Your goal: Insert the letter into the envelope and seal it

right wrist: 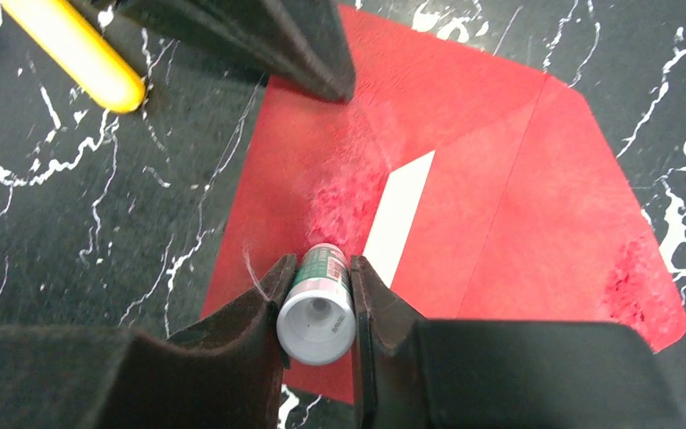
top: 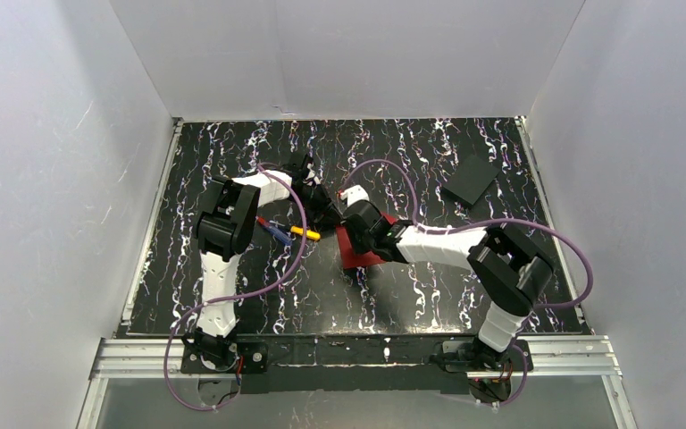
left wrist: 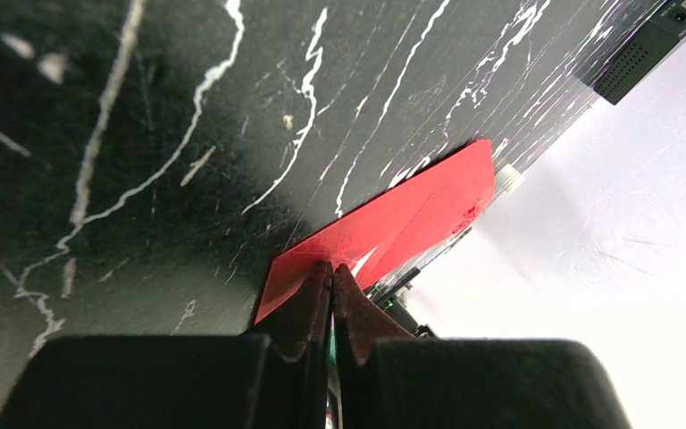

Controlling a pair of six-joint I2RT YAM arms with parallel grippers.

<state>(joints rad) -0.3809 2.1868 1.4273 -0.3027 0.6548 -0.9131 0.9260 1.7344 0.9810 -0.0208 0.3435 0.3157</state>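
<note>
The dark red envelope (right wrist: pixel 500 206) lies flat on the black marbled table, flap open to the right. It also shows in the top view (top: pixel 360 253) and the left wrist view (left wrist: pixel 393 223). A white sliver of the letter (right wrist: pixel 399 214) shows at its mouth; the rest is hidden inside. My right gripper (right wrist: pixel 317 268) is shut on a glue stick (right wrist: pixel 317 308), whose tip is down on the envelope's face. My left gripper (left wrist: pixel 332 268) is shut, its tips resting on the envelope's edge; its fingertips (right wrist: pixel 322 63) also show in the right wrist view.
A yellow pen (right wrist: pixel 71 49) lies left of the envelope, with blue and red pens (top: pixel 272 229) beside it. A black square box (top: pixel 471 179) lies at the back right. Glue smears (right wrist: pixel 630 286) mark the flap's tip. A small white cap-like piece (left wrist: pixel 509 179) lies past the envelope.
</note>
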